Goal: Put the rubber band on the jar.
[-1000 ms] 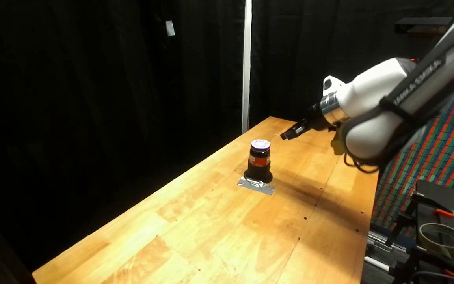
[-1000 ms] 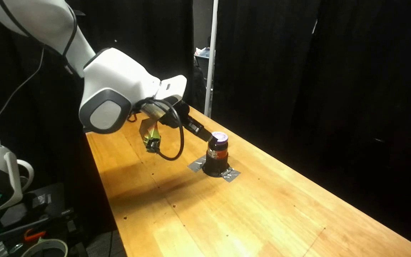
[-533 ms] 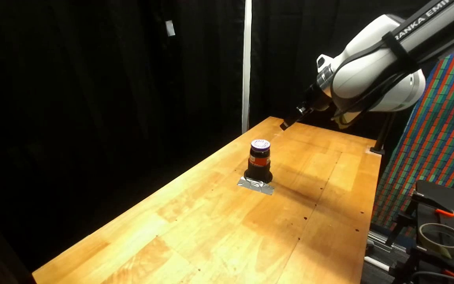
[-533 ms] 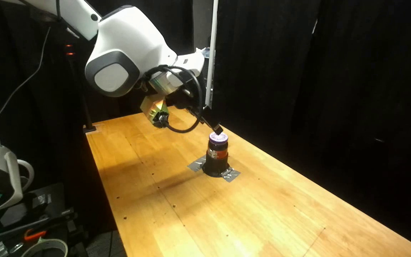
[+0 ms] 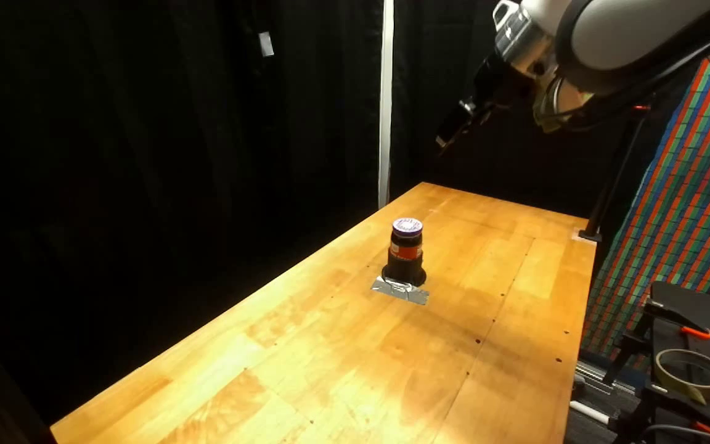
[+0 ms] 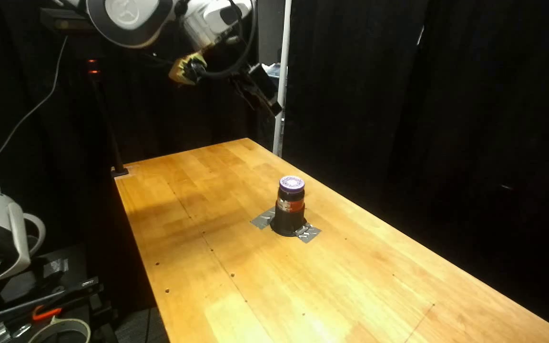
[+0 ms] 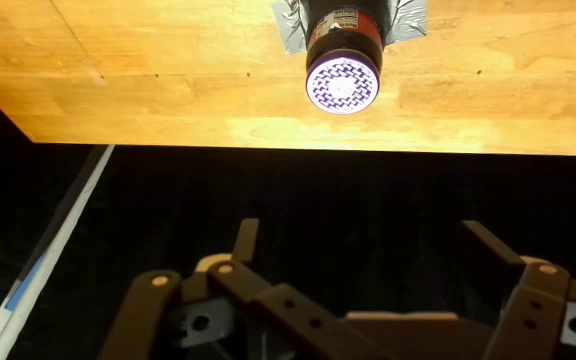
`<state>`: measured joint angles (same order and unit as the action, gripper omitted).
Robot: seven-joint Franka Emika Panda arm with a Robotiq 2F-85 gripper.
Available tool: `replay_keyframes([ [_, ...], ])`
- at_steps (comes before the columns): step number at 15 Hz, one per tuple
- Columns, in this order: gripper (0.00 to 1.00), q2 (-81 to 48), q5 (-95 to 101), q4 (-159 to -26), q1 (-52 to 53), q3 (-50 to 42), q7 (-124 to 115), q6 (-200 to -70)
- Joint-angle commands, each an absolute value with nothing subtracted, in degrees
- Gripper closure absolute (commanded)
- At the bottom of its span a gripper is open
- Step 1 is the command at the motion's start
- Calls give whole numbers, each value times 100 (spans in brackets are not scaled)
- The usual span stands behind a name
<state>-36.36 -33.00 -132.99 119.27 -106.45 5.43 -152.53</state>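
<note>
A Robotiq gripper, its jaws spread wide apart in the wrist view, hangs tilted downward from a white Franka Emika Panda arm. In both exterior views it is raised above the level of a small dark jar and stands well apart from it. The jar sits upright on a wooden table, near the long edge facing black curtains, with an orange-red label and a purple-rimmed lid patterned in white. A black flared base encloses its lower part, with gray duct tape running from the foot onto the wood. A white pole rises behind; beside the table, a roll of masking tape lies on a black perforated shelf.
</note>
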Motion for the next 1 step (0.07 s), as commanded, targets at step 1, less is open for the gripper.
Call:
replay_keyframes([
  [1, 0, -3947, -2549, -13019, 12358, -11205, -254, -14518],
])
